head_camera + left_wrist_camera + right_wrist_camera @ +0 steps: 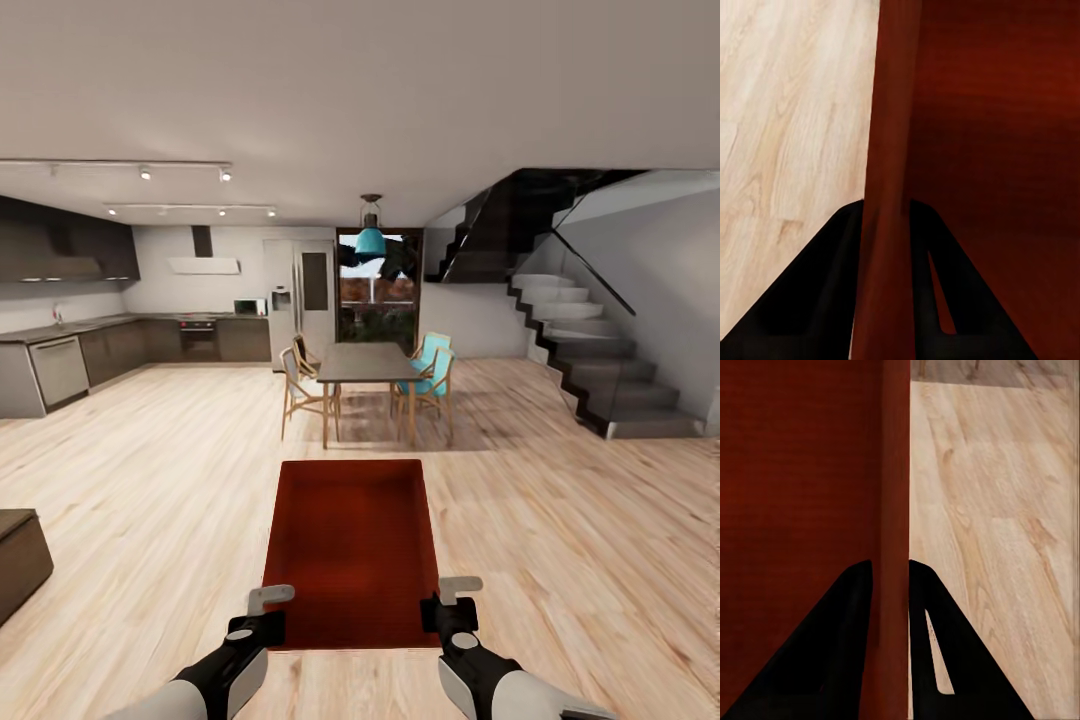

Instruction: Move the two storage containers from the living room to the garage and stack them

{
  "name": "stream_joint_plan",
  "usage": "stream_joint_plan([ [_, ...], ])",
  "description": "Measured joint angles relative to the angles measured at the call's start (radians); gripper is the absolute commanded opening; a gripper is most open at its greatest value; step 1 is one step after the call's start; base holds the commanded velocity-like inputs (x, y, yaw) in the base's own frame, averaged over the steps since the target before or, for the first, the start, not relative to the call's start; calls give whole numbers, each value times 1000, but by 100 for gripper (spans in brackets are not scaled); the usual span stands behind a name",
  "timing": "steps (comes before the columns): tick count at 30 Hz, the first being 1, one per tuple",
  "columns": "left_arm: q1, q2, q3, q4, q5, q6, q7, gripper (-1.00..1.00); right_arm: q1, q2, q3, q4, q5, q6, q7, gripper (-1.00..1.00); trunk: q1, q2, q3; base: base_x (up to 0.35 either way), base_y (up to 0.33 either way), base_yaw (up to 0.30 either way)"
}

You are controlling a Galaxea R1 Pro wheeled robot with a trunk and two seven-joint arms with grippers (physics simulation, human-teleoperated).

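Underfoot, light wood plank flooring (150,470) spreading across an open room. At 9 to 10 o'clock, a dark kitchen run (130,345) with grey counter and a steel fridge (300,300); at 2 o'clock, a grey staircase (590,360) with black trim. At 12 o'clock, a wooden dining table (365,365) ringed by chairs, two with teal seats (432,365), under a teal pendant lamp (370,240). Closer, low at 6 o'clock and held up off the planks, one storage container (350,545) — red-orange, rectangular, open-topped, low plain walls, flat bottom in deeper red. Clamped from both long sides: left gripper (262,612) at 7 o'clock pinching the left wall, right gripper (450,605) at 5 o'clock pinching the right wall. In both wrist views, black fingers (825,300) (832,652) straddling a thin upright wall of the box — pressed to it on either face, floor planks beyond.
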State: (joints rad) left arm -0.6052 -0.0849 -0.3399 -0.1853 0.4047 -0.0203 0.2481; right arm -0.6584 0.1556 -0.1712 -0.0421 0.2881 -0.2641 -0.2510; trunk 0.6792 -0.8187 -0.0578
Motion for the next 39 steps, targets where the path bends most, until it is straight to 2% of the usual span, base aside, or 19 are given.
stream_joint_plan([
  [39, 0, 0, 0, 0, 0, 0, 0, -100, 0, 0, 1, 0, -1, 0, 0, -100, 0, 0, 0, 322, 78, -282],
])
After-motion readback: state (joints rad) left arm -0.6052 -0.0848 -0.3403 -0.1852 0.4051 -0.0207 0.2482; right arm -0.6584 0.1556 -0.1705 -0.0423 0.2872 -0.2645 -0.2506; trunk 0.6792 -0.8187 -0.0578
